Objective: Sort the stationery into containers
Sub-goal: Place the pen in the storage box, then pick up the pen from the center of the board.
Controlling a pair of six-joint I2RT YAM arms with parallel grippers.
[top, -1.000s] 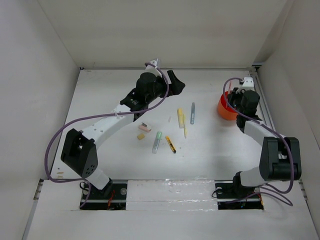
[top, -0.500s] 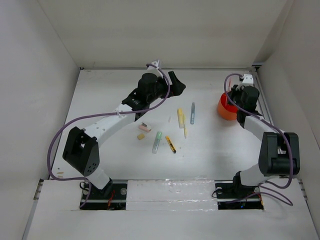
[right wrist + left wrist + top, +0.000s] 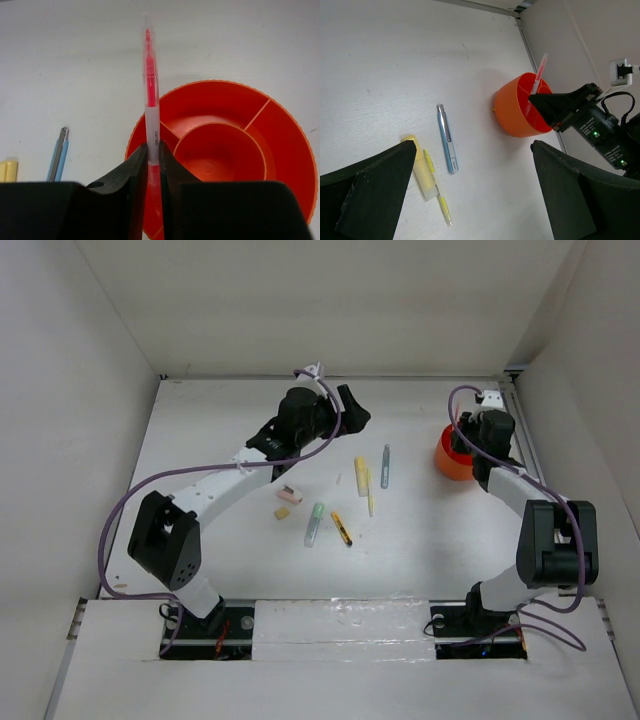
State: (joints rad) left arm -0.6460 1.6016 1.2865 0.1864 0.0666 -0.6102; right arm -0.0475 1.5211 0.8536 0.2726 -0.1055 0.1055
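My right gripper (image 3: 153,150) is shut on a red pen (image 3: 150,85) and holds it upright over the near-left rim of the orange pot (image 3: 235,150); the pot also shows in the top view (image 3: 450,455) and the left wrist view (image 3: 517,112), where the red pen (image 3: 538,75) sticks up from it. My left gripper (image 3: 350,410) is open and empty, raised over the far middle of the table. On the table lie a grey-blue pen (image 3: 385,466), a yellow marker (image 3: 361,476), a thin yellow pen (image 3: 369,492), a pale green marker (image 3: 314,524), a yellow-black pen (image 3: 341,529), a pink eraser (image 3: 290,494) and a tan eraser (image 3: 283,512).
White walls close in the table on the left, back and right. The pot stands close to the right wall (image 3: 560,410). The pot is divided into a round middle cell and outer cells.
My right gripper has shifted slightly to the left over the pot with the red pen. The left arm has barely moved.
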